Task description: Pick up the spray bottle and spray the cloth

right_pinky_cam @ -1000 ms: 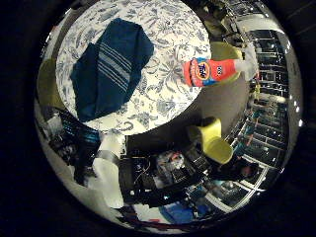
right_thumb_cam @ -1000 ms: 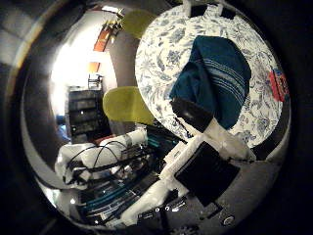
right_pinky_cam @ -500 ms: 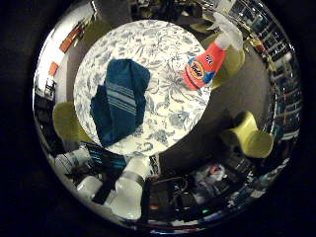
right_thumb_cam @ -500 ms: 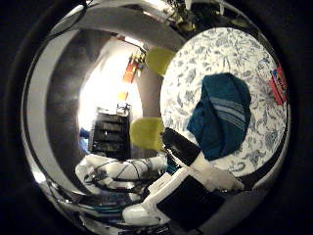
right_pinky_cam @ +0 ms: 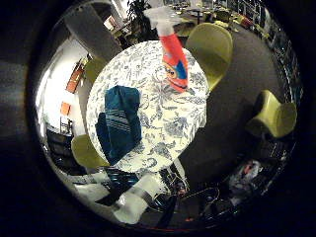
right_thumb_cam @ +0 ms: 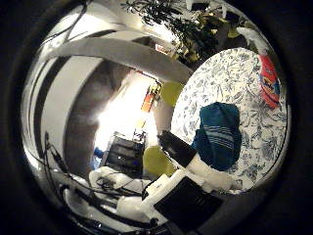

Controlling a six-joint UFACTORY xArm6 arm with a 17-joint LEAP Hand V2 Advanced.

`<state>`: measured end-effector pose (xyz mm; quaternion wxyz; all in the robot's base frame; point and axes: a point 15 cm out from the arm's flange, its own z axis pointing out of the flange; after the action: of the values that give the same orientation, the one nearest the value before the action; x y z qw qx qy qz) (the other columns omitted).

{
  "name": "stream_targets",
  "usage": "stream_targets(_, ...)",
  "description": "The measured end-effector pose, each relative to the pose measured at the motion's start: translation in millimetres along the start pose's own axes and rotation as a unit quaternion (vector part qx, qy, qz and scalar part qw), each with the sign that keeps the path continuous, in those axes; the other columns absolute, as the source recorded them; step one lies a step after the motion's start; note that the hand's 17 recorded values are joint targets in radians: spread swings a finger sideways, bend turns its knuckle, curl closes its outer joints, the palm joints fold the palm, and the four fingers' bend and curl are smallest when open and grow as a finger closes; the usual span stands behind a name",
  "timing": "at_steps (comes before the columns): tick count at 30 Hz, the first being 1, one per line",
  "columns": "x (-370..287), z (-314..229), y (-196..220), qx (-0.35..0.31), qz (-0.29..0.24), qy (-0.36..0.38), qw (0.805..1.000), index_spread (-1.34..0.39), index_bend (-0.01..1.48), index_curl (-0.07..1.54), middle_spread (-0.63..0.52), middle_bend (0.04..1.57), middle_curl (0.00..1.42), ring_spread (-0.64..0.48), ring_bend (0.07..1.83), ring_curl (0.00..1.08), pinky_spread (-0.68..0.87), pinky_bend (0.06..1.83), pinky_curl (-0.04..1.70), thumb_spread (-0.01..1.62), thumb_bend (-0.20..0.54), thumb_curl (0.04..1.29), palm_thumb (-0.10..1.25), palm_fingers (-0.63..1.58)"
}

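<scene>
One spray bottle (right_pinky_cam: pixel 175 63) and one cloth (right_pinky_cam: pixel 118 122) are lying apart on the tabletop (right_pinky_cam: pixel 168 123), well below the robot hand (right_thumb_cam: pixel 188 161). Yellow-green chairs (right_pinky_cam: pixel 213 47) are ringing it, nothing is blocking the way, and the robot hand is holding nothing, one finger outstretched.

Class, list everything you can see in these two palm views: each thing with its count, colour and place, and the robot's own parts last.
Spray bottle: one, orange-red with a white trigger top, upright on the table near its edge.
Cloth: one, teal with pale stripes, lying folded on the table, apart from the bottle.
Table: one, round, white cover with a blue-grey floral print.
Chairs: several, yellow-green, around the table.
Plant: one, green, beyond the table.
Hand: white and black parts, above the table, holding nothing.
</scene>
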<state>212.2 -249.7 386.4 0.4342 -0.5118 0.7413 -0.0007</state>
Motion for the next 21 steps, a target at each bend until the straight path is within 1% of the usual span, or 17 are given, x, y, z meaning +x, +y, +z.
stream_targets(3,23,-9,-1,0.022,0.015,-0.024,0.999,-0.22,0.15,0.26,0.09,0.38,0.35,0.21,0.47,0.23,0.41,0.58,0.22,1.04,-0.022,0.32,0.58,0.2)
stream_targets(7,52,-26,-3,0.031,0.025,-0.062,0.997,-0.22,0.16,0.27,0.09,0.38,0.35,0.21,0.44,0.22,0.4,0.55,0.22,1.03,-0.023,0.32,0.59,0.17)
stream_targets(13,90,-52,-9,0.025,0.018,-0.108,0.994,-0.21,0.16,0.29,0.11,0.36,0.34,0.22,0.37,0.21,0.4,0.48,0.22,1.02,-0.023,0.33,0.63,0.12)
stream_targets(21,129,-66,0,0.005,0.009,-0.125,0.992,-0.21,0.14,0.27,0.12,0.34,0.34,0.22,0.33,0.22,0.39,0.45,0.25,0.99,-0.026,0.33,0.64,0.1)
